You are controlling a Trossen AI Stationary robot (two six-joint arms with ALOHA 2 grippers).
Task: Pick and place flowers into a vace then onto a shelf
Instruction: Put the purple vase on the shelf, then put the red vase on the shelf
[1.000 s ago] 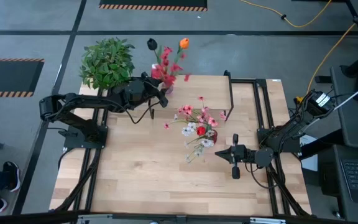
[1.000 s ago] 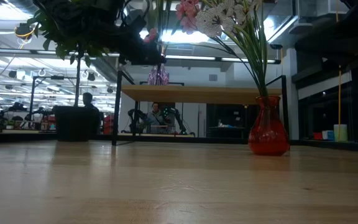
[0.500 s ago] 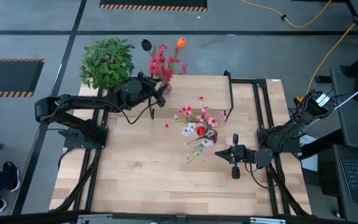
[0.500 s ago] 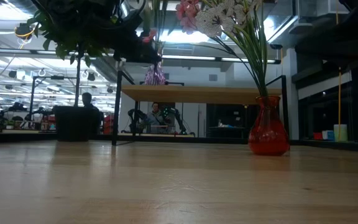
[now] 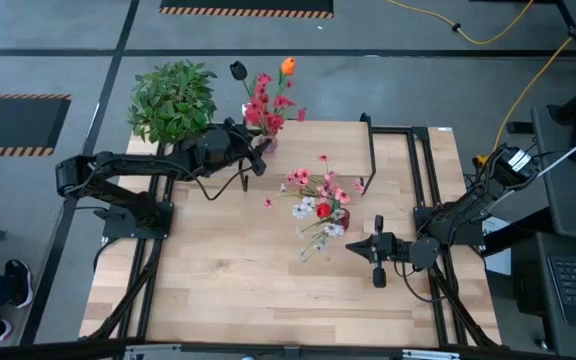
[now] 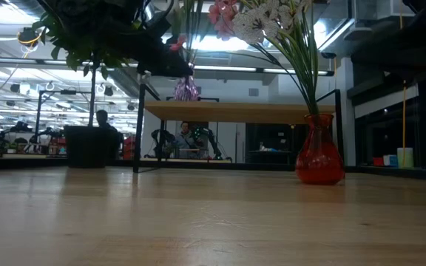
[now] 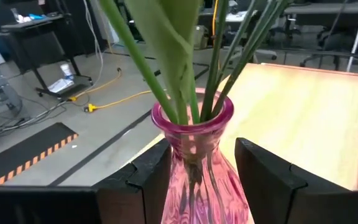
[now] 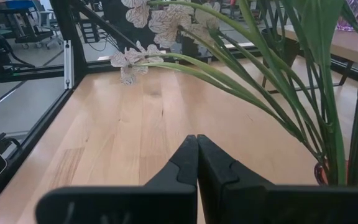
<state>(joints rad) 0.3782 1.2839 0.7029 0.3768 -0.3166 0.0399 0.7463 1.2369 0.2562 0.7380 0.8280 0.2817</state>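
My left gripper [image 5: 260,148] is holding a pink glass vase [image 7: 193,134] that holds red, orange and dark flowers [image 5: 265,100]. The vase hangs at the left end of the shelf [image 5: 318,145], close over its wood top [image 6: 235,111]; I cannot tell whether it touches. A red vase [image 5: 340,216] with pink and white flowers [image 5: 318,190] stands by its base on the table in front of the shelf. My right gripper [image 5: 352,247] is shut and holds nothing, level, just near-right of the red vase. My left gripper pinches the pink vase's body [image 7: 192,186] just below the neck, one finger [image 7: 148,183] on each side. The fingers come nearly level from the table's left side. The vase stands about upright in the hold, its stems [image 7: 166,62] rising from its mouth.
A bushy green potted plant [image 5: 173,100] stands at the table's far left corner, right behind my left arm. The shelf's black legs [image 5: 372,160] stand at both its ends. Bare tabletop [image 5: 268,290] stretches along the near half. Black frame rails [image 5: 438,170] edge the table.
The blooms in the pink vase have swung toward the table's far left and then partly back, as the vase tipped a little in my left gripper. Its base has stayed over the shelf's left end. The right arm and red vase kept still.
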